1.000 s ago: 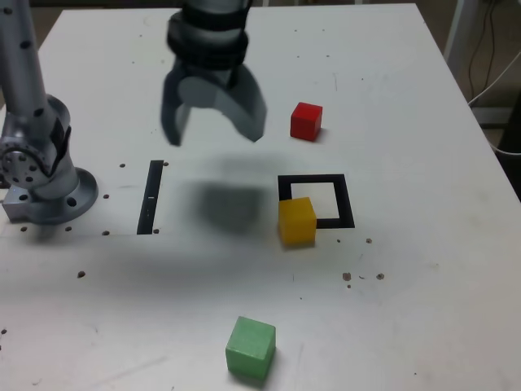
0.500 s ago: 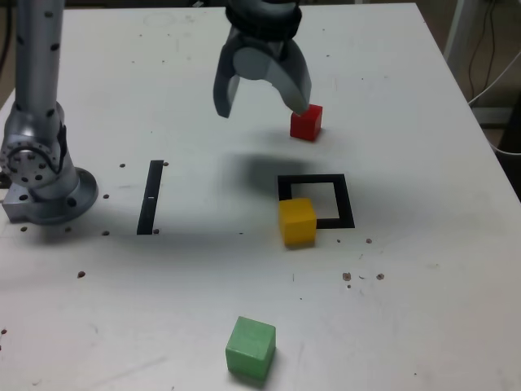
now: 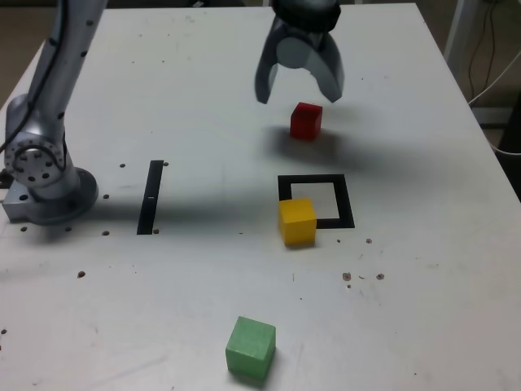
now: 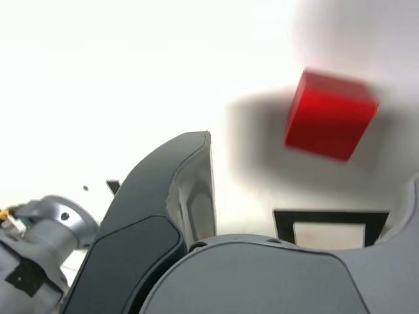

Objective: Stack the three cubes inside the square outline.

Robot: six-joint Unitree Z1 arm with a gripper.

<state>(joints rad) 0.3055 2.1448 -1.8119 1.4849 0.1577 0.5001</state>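
With no stack begun, the step in hand looks like fetching the matte red cube (image 3: pixel 306 121), which lies at twelve o'clock of the thick black square outline (image 3: pixel 346 201); the wide-open, empty gripper (image 3: pixel 299 94) should next descend around it. The matte yellow cube (image 3: pixel 297 221) overlaps the outline's seven-o'clock corner; the matte green cube (image 3: pixel 251 349) sits well apart, towards seven.

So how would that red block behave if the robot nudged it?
The red cube would probably slide rather than roll, given its flat faces and sharp edges. It looks stiff, so it likely wouldn't squash. Being about as tall as wide, it seems unlikely to tip under a gentle push.
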